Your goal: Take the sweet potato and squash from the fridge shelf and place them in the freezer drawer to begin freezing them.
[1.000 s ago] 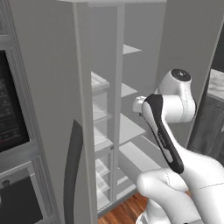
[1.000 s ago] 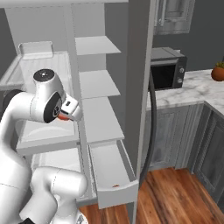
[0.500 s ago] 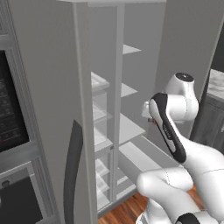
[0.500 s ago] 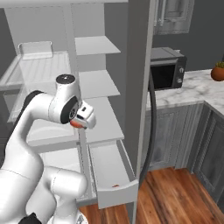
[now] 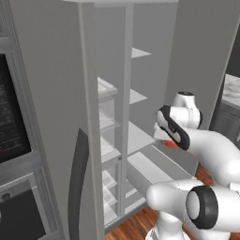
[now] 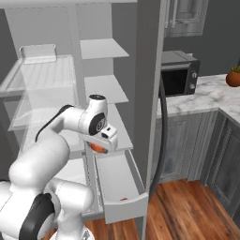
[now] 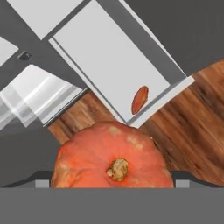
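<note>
1. Fridge [image 6: 150,93] – tall, grey, doors open; pale shelf slabs [image 6: 101,49] stacked inside, clear wire-look shelves on the other side.

2. Arm [image 6: 70,124] – white w/ dark joints, rises from base, bends fwd at elbow into the fridge opening. Wrist turned downward so hand cam looks down past the load into the drawer and floor. In left base view forearm [image 5: 206,150] reaches across in front of the lower shelves.

3. Freezer drawer [image 6: 115,180] – long, shallow, pale grey-white box, plain flat sides; pulled out at fridge bottom, over wood floor [image 6: 187,211]. In hand view [image 7: 109,61] seen from above, set diagonally.

4. Worktop [image 6: 206,96] – marble-look, right of fridge; dark microwave [image 6: 178,72] on it; small orange item near far end, too small to ID.

5. End effector [image 6: 99,146] – held above and just outside front left corner of the open drawer, jaws spread wide around the squash, carrying it.

6. Squash [image 7: 113,159] – round, flattened, orange-red w/ paler mottling, tan stem stub facing cam; fills lower hand view. In right base view [image 6: 97,148] only an orange sliver shows under the hand.

7. Sweet potato [image 7: 139,99] – small, elongated, reddish-brown; lies inside the drawer near its front wall, also visible in right base view [image 6: 123,198].
</note>
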Available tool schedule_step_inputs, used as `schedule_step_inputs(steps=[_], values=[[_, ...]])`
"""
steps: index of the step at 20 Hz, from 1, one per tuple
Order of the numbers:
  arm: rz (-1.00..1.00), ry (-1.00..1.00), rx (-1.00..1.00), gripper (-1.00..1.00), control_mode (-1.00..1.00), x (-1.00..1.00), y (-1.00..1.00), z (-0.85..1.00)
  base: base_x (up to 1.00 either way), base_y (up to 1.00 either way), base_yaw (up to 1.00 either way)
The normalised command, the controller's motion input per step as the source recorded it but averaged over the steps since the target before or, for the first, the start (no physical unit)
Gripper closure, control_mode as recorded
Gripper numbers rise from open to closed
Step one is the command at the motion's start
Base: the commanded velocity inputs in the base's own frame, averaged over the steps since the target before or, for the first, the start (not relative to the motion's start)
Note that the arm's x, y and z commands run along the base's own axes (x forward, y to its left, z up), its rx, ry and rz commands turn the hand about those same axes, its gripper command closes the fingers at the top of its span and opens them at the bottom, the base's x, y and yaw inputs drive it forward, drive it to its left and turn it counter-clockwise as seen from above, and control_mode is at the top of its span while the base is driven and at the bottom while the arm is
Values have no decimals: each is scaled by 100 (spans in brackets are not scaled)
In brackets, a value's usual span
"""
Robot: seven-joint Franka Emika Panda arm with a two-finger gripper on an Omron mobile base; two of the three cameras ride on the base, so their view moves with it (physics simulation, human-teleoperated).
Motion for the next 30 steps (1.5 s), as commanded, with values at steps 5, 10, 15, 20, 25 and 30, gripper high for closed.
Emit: schedule_step_inputs(steps=[5,10,15,20,25,30], values=[[0,23,-6,100,-100,41,0,-100,0,0,0],[0,5,-3,100,-100,24,-22,-67,0,0,0],[0,0,-4,100,-100,1,-17,-60,0,0,0],[0,-1,0,100,-100,0,-5,-57,0,0,0],[0,-1,0,100,-100,3,-11,-35,0,0,0],[0,-3,0,100,-100,12,-4,-42,0,0,0]])
